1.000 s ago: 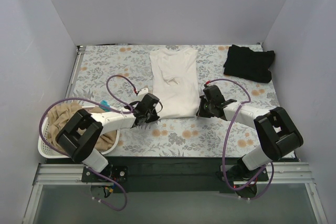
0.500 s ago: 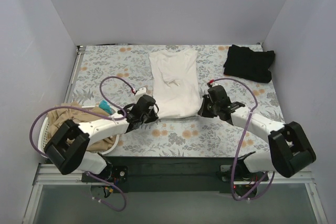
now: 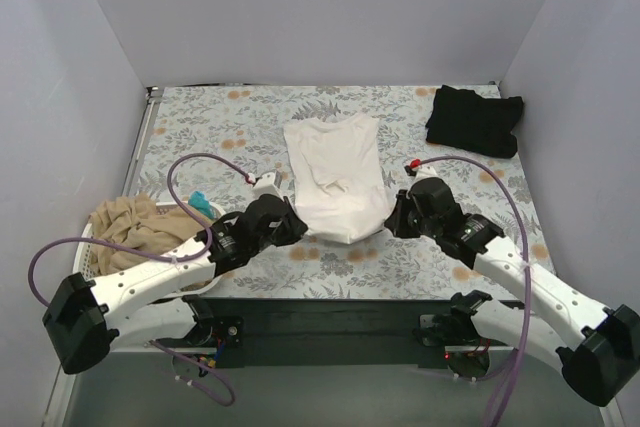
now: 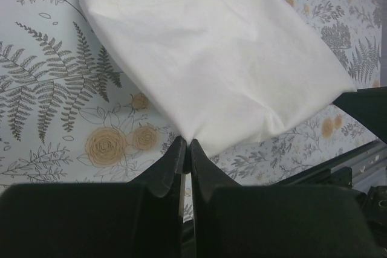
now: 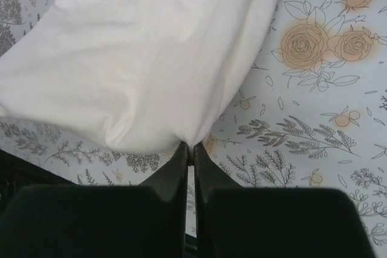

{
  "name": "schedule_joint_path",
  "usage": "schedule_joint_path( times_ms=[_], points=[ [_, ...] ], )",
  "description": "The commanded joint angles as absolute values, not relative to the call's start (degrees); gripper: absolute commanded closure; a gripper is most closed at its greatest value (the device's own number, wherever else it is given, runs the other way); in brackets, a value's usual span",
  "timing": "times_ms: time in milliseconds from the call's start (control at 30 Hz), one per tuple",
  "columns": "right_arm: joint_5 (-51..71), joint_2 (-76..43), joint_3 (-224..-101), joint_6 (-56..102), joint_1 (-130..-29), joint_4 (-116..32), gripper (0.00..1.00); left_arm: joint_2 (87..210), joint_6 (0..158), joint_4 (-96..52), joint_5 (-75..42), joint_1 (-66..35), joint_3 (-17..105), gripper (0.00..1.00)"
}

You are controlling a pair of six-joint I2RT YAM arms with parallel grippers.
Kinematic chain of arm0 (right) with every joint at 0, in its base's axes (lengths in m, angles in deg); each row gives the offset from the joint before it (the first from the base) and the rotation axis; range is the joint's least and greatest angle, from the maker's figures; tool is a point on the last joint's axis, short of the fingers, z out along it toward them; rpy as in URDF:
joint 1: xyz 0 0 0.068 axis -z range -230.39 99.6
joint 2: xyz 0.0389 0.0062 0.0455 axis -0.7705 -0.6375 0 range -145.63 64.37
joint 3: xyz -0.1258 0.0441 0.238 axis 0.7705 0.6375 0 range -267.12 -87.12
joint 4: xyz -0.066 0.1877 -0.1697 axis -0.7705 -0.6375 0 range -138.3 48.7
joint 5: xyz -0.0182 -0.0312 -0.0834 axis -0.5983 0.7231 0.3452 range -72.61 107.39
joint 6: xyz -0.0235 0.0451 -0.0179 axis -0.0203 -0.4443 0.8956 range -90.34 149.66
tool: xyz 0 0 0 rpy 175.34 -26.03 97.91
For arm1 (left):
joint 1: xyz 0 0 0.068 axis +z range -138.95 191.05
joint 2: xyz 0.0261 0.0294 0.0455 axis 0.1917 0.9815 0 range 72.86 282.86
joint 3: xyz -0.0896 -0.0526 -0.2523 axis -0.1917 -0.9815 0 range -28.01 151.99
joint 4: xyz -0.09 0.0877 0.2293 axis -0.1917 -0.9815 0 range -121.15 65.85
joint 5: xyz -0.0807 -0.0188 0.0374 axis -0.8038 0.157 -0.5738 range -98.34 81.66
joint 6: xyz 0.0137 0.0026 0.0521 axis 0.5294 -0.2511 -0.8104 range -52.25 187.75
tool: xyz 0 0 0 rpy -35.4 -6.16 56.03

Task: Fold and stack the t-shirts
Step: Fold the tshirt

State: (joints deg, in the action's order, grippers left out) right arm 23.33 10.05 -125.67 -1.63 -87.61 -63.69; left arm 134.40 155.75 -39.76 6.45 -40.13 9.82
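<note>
The white t-shirt (image 3: 336, 175) lies folded lengthwise in the middle of the table, its near end lifted. My left gripper (image 3: 295, 224) is shut on its near left corner (image 4: 188, 138). My right gripper (image 3: 390, 219) is shut on its near right corner (image 5: 190, 143). The near hem sags between the two grippers above the table. The white cloth fills the upper part of the left wrist view (image 4: 205, 58) and the right wrist view (image 5: 151, 52). The black t-shirt (image 3: 474, 120) lies folded at the far right. The tan t-shirt (image 3: 140, 232) is bunched in the basket at the left.
The white perforated laundry basket (image 3: 85, 287) stands at the near left edge with a small teal thing (image 3: 199, 201) by it. The floral tablecloth (image 3: 200, 137) covers the table. Purple cables (image 3: 190, 165) loop over both arms. Grey walls close in three sides.
Both grippers have pulled the white t-shirt's near corners toward the table's front edge and up. The shirt's near end has lifted and slid nearer.
</note>
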Motion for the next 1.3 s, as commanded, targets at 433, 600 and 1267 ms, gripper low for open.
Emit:
schedule_joint_path(
  times_ms=[433,600,1267],
  points=[
    [37.3,23.2,-134.1,-12.3,-102.0,-80.6,0.99,127.1,170.9,-59.0,17.6,-60.0,17.1,1.0],
    [40.4,24.8,-136.9,-12.8,-103.1,-82.6,0.99,128.0,174.0,-59.8,21.0,-63.3,18.8,1.0],
    [51.5,10.3,-142.5,-5.2,-101.4,-73.5,0.99,133.8,159.9,-40.3,7.3,-47.9,14.9,1.0]
  ],
)
